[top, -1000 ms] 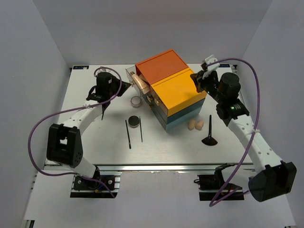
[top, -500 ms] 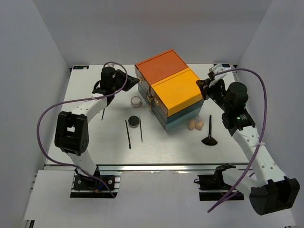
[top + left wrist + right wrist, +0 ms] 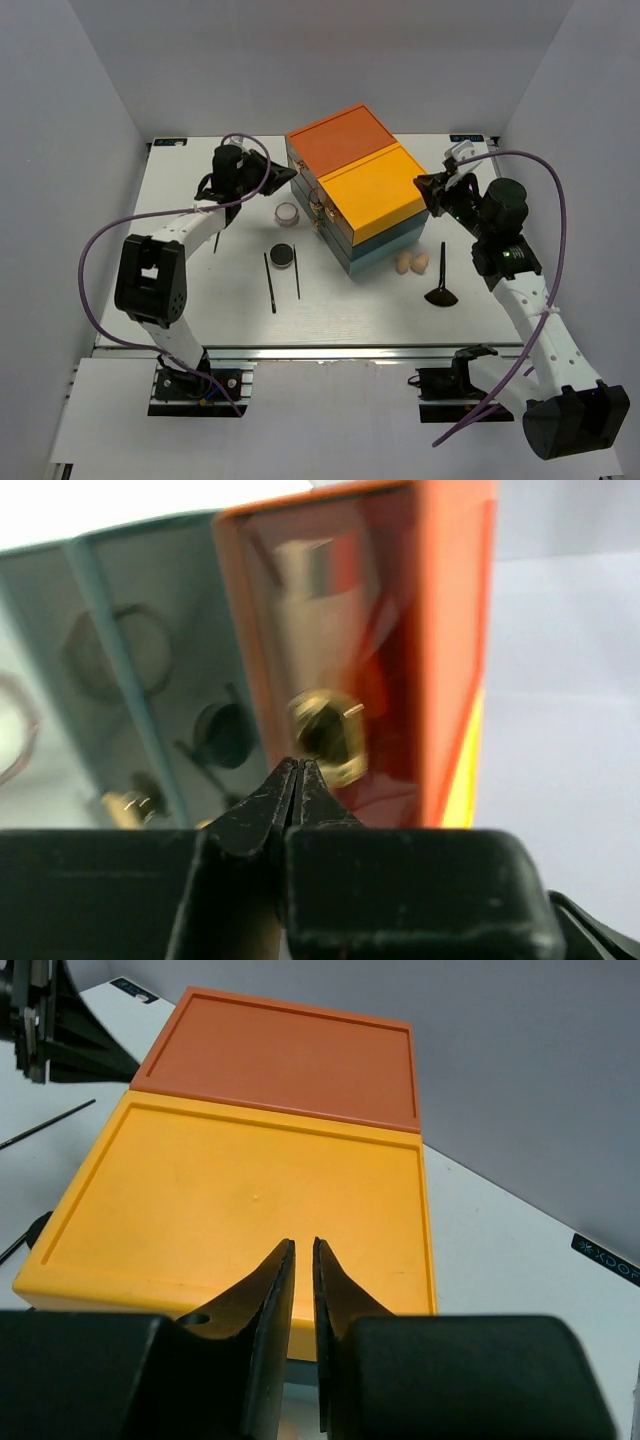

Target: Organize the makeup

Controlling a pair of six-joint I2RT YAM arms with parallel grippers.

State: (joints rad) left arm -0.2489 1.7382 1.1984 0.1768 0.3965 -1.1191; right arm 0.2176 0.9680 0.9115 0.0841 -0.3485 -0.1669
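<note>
My left gripper [image 3: 272,180] is shut and empty, its tips [image 3: 298,765] just in front of the gold knob [image 3: 328,738] of the orange drawer. A beige tube [image 3: 318,600] shows through that drawer's front. My right gripper [image 3: 428,187] is shut but for a thin slit, empty, at the right edge of the yellow lid [image 3: 240,1200]. On the table lie a pinkish jar [image 3: 287,212], a black compact [image 3: 284,254], two thin black sticks [image 3: 270,282], beige sponges [image 3: 412,262] and a black flared brush [image 3: 441,290].
The orange, yellow and teal drawer box [image 3: 370,190] stands mid-table, its drawers shut. Another thin dark stick [image 3: 215,243] lies by the left arm. Purple cables loop over both arms. White walls close the table on three sides.
The orange drawer, open a second ago with the tube in it, is now shut. My left gripper moved up to its front. My right gripper drew back a little from the box.
</note>
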